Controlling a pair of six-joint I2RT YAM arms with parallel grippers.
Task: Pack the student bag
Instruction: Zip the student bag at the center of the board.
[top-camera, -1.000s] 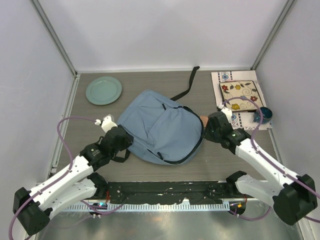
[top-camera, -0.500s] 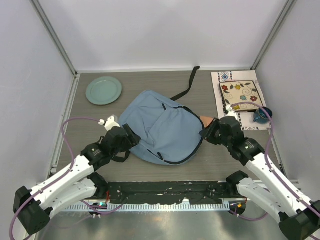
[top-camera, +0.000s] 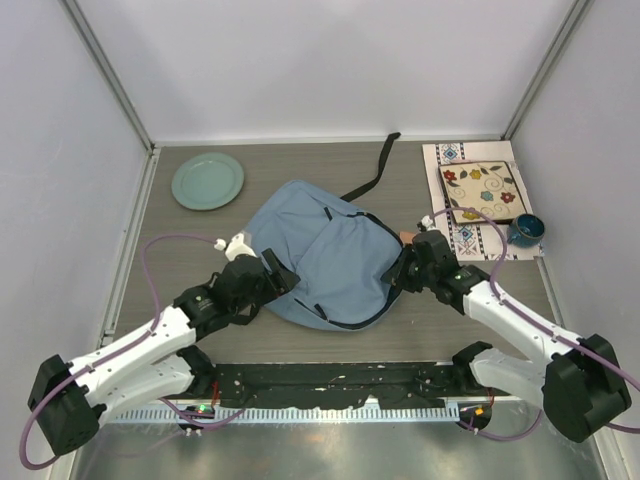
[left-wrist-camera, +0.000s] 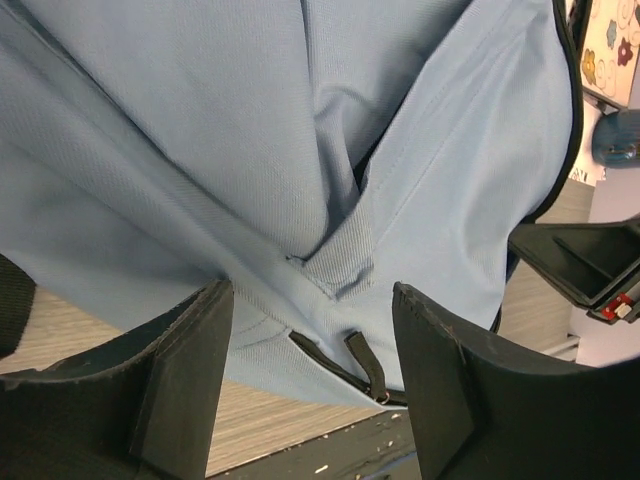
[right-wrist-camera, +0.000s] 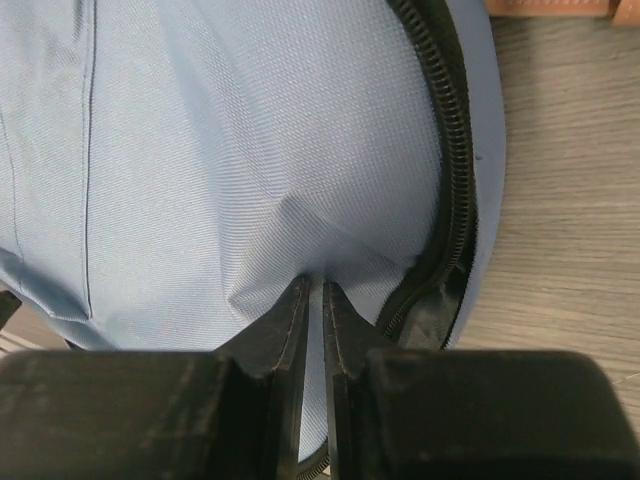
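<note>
The student bag (top-camera: 320, 250) is a light blue-grey backpack lying flat in the middle of the table, black strap (top-camera: 375, 168) trailing to the back. My left gripper (top-camera: 278, 280) is open at the bag's near left edge; in the left wrist view (left-wrist-camera: 310, 350) its fingers straddle the fabric just above a dark zipper pull (left-wrist-camera: 365, 362). My right gripper (top-camera: 397, 272) is shut on a pinch of the bag's fabric (right-wrist-camera: 315, 262) beside the dark zipper line (right-wrist-camera: 450, 150) at the bag's right edge.
A pale green plate (top-camera: 207, 180) sits at the back left. At the back right lie a patterned cloth with a floral tile (top-camera: 482, 191) and a dark blue cup (top-camera: 526, 230). A brown object (top-camera: 408, 237) peeks out by the bag's right edge.
My left gripper moved right onto the bag's near left edge. My right gripper swung left and closed on the fabric at the bag's right edge, bunching it slightly.
</note>
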